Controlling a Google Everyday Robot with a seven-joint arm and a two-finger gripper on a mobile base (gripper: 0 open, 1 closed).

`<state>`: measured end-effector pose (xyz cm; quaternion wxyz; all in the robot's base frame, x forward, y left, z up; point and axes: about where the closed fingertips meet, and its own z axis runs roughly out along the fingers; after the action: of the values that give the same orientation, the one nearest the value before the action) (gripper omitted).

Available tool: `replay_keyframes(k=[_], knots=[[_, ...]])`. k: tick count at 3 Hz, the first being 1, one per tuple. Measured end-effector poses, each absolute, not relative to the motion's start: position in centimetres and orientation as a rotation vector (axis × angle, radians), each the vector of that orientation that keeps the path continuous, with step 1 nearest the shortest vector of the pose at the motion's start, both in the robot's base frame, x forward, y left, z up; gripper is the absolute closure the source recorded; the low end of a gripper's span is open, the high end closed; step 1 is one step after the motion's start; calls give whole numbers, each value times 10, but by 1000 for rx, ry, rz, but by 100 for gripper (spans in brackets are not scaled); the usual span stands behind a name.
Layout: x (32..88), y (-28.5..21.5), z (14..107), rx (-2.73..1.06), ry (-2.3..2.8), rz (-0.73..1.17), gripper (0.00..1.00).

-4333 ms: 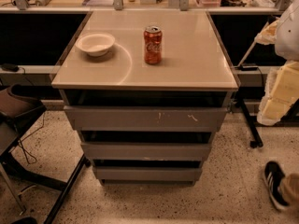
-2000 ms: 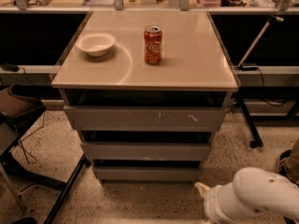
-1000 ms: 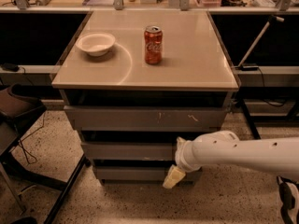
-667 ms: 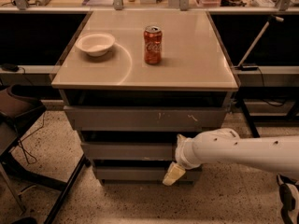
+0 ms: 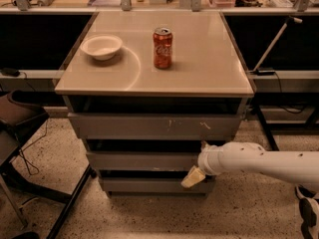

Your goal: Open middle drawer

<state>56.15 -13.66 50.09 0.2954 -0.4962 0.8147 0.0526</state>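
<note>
Tool (image 5: pixel 195 175) low at right end of the middle drawer (image 5: pixel 139 161), touching its front or just off it; can't tell which. Likely placed there because the front is plain and handle-less, so only an edge or the dark gap above offers a hold. White arm (image 5: pixel 259 161) reaching in from right, near level, matched to drawer height. Middle drawer shut, sitting between the scratched top drawer front (image 5: pixel 149 126) and the narrower bottom drawer front (image 5: pixel 149 184).

Tool state: open. Wrist covers most of it, with only a tan part poking down-left over the gap under the middle drawer. Right end of middle drawer front hidden behind wrist. Arm cut off at right edge, base out of view. Gaps between fronts dark, nothing readable inside.

Red can (image 5: pixel 162 48) and white bowl (image 5: pixel 101 46) up on tabletop (image 5: pixel 209 59), well apart from tool, not part of the job.

Judged step: getting a hold before pulling outward.
</note>
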Motion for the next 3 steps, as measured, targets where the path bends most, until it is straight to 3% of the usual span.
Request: replay_keyframes(k=[2,3], knots=[[625,-149,467,-1183,2146,178,0],[625,-149,462,-1183,2146,176,0]])
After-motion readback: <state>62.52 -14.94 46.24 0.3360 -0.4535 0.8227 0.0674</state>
